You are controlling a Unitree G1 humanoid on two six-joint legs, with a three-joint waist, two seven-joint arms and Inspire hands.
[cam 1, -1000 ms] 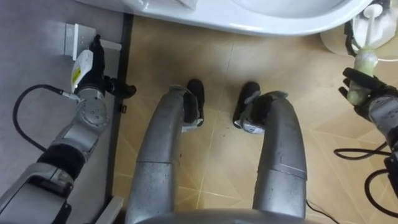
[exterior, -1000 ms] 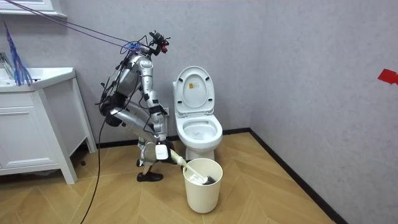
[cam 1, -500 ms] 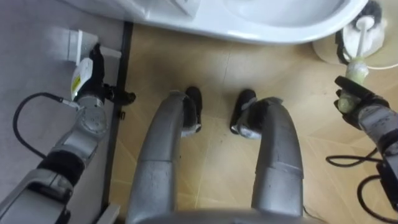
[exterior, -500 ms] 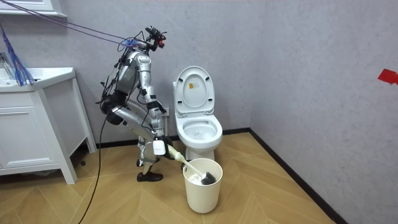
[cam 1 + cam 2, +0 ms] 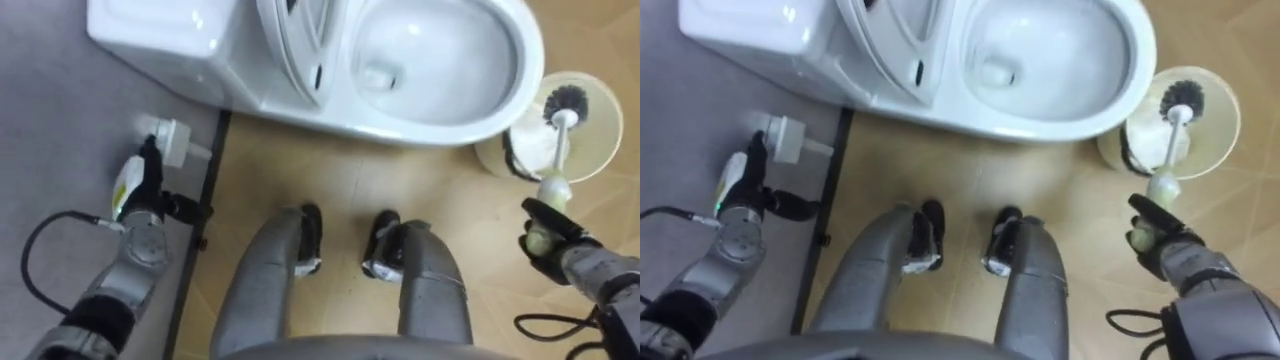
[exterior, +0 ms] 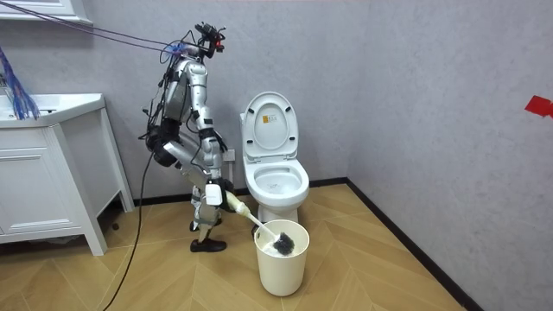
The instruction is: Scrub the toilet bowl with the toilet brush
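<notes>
**Brush held over the bin, beside the toilet**

One brush point(image 5: 560, 140) is in the right hand point(image 5: 545, 250), whose fingers are curled tight round the pale handle end. From that hand the white stem runs up and away, and the dark bristle head lies inside the rim of the bin point(image 5: 600, 140). Whether the head touches the white stuff in the bin cannot be told. The room view shows the brush slanting down from the hand, with its head at the bin's mouth.

There is one round, cream bin. It stands on the wood floor point(image 5: 350, 180) just beside the front of the single toilet point(image 5: 450, 118), on the robot's right. The toilet's lid point(image 5: 295, 40) is raised and the bowl is open.

The left hand point(image 5: 135, 185) hangs low by the grey wall. Its fingers are loosely straight and hold nothing, close below one small white fitting point(image 5: 172, 140).

The robot stands facing the toilet, its feet just short of the bowl. One white cabinet point(image 6: 43, 181) stands well apart at the room view's left.
</notes>
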